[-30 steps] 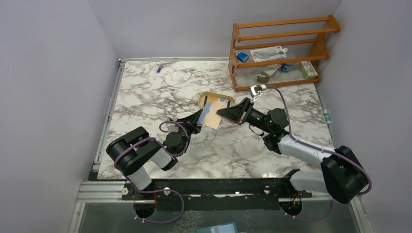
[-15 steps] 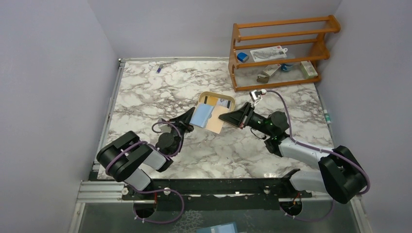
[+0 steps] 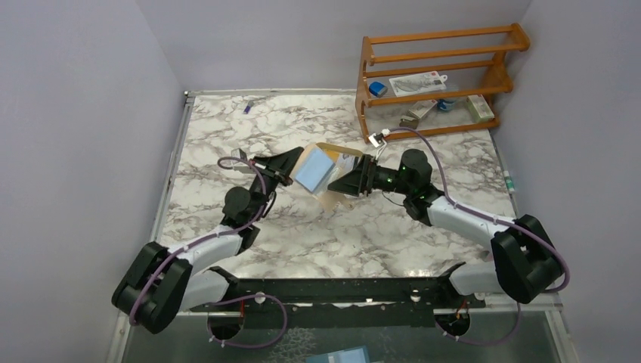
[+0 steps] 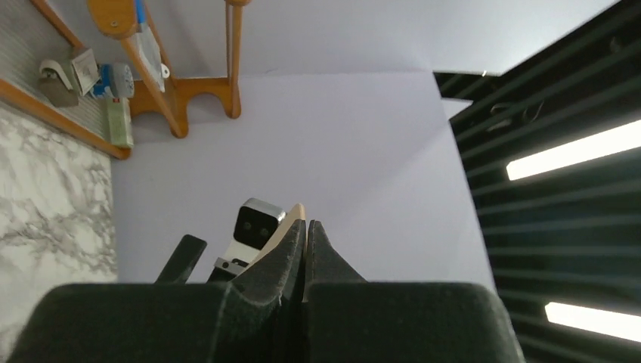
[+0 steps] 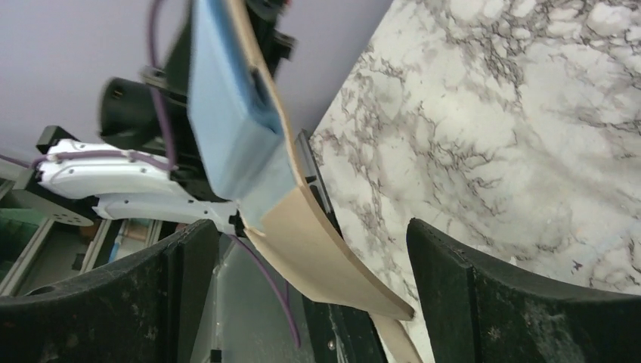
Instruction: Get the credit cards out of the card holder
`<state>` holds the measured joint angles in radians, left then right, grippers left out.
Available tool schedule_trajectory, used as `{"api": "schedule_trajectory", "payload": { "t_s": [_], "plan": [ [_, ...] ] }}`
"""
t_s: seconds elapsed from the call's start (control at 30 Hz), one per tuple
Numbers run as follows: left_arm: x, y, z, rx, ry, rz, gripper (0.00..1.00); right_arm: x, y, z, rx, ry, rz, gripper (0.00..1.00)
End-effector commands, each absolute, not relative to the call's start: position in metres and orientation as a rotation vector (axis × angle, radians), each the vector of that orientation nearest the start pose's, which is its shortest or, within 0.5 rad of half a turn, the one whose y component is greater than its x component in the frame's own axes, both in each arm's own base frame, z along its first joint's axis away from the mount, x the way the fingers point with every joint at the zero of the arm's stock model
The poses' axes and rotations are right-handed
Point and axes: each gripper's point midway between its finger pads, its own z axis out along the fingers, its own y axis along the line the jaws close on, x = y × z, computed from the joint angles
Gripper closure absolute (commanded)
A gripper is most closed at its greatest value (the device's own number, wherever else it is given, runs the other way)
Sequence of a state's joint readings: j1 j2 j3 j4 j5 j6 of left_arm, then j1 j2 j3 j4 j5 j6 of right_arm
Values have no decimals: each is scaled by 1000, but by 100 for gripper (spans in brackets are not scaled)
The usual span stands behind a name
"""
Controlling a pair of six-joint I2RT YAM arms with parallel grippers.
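Observation:
The card holder [image 3: 316, 171] hangs in the air above the marble table, its pale blue inside facing up and its tan flap [image 3: 330, 198] drooping. My left gripper [image 3: 293, 172] is shut on its left edge; in the left wrist view a thin tan edge [image 4: 297, 224] shows between the closed left gripper [image 4: 306, 225]. My right gripper [image 3: 342, 184] stands open just right of it. In the right wrist view the right gripper [image 5: 311, 231] straddles the card holder [image 5: 227, 125] without touching. No credit cards show in the holder; a pale card [image 3: 348, 161] lies behind it.
An oval tan tray [image 3: 326, 147] sits on the table behind the holder, mostly hidden by it. A wooden rack [image 3: 435, 79] with small items stands at the back right. A small blue object [image 3: 247, 107] lies at the far left. The table is marble [image 3: 363, 234].
The left arm has stretched out and lifted the card holder up and away. The right gripper, shut on the holder before, has opened and let it go.

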<state>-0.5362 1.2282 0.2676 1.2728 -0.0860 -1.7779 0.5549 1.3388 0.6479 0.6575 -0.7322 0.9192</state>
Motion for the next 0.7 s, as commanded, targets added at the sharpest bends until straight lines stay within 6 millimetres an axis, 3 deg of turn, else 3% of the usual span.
{"api": "schedule_trajectory", "payload": {
  "t_s": [0.0, 0.17, 0.3, 0.5, 0.67],
  "plan": [
    [298, -226, 295, -607, 1450, -1567, 100, 230, 313, 208, -375, 1945, 1646, 0],
    [304, -211, 319, -466, 1477, -1293, 100, 224, 315, 202, -343, 1912, 1736, 0],
    [305, -210, 332, -366, 1498, -1194, 100, 217, 314, 204, -345, 1835, 1804, 0],
    [308, -196, 329, -287, 1559, -993, 100, 206, 315, 222, -433, 1716, 1886, 0],
    [304, -183, 322, -267, 1579, -898, 100, 220, 317, 210, -347, 1807, 1831, 0]
  ]
}}
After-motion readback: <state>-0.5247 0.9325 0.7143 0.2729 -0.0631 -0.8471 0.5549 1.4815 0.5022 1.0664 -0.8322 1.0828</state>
